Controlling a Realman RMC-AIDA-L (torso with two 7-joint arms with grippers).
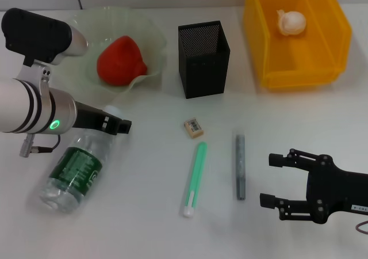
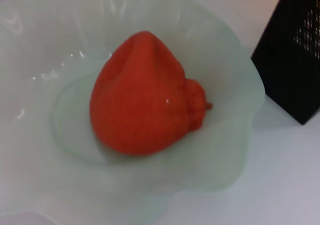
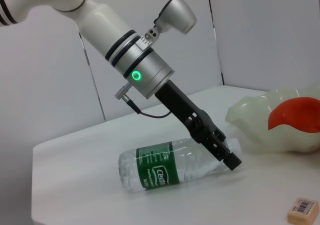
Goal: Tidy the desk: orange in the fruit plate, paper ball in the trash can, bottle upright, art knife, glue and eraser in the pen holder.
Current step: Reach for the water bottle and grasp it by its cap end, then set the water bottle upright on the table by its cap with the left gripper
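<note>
Bottle is lying flat, neck pointing toward the left gripper directly above it; finger state unclear

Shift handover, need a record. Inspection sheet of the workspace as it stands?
Surface: white desk, no spills seen.
Job's things: orange in fruit plate; paper ball in trash can; bottle lying on its side; eraser, green stick and grey knife on desk; pen holder upright.
Clutter: nothing seen.
Grippers: left gripper at the bottle's neck; right gripper open, low over desk near knife.
Cables: short lead at left wrist.
Surroundings: pale wall panels.
</note>
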